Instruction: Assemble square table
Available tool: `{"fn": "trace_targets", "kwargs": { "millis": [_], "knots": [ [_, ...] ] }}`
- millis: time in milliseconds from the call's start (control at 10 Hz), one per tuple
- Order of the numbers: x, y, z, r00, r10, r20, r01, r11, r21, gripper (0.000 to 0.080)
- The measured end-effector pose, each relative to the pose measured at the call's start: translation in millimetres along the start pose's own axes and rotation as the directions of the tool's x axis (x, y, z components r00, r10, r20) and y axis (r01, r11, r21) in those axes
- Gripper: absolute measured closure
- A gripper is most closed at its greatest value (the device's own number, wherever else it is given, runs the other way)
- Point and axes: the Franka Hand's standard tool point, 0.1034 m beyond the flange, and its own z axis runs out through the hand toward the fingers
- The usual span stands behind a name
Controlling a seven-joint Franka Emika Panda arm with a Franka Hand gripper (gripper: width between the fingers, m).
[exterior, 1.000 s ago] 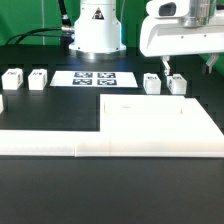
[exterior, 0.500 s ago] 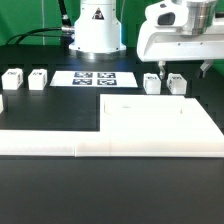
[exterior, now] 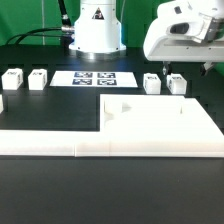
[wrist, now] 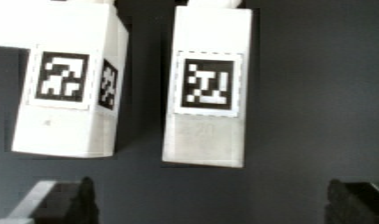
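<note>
On matte black tabletop (exterior: 110, 190), two boxy white legs (wrist: 212, 95) (tagged) lie beneath wide-open, empty jaws.

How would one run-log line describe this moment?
end effector: open, empty | hovering above: leg | tabletop: lying flat, no legs attached

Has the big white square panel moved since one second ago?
No. The panel keeps the same place just in front of the marker board.

Bright, even light washes out the white square panel (exterior: 160, 120), leaving its edges faint. The wrist view is mixed: the marker tags (wrist: 207, 82) on the legs are clear, but the fingertips (wrist: 61, 200) are dark and unfocused.
</note>
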Motion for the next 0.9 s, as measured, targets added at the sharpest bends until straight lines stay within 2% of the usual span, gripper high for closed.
{"fn": "trace_targets", "kwargs": {
  "millis": [300,400,600,700,900],
  "knots": [
    [-6.2,3.9,5.4,0.972,0.013,0.237,-0.008,1.0,-0.025,0.015],
    [-2.8,3.9,7.0,0.964,0.015,0.265,-0.008,1.0,-0.026,0.015],
    [-10.4,7.5,12.6,0.917,0.02,0.398,-0.001,0.999,-0.047,0.015],
    [-7.3,1.8,17.1,0.917,0.043,0.398,-0.03,0.999,-0.04,0.015],
    [-11.2,-2.1,23.8,0.908,0.051,0.417,-0.044,0.999,-0.026,0.015]
  ]
}}
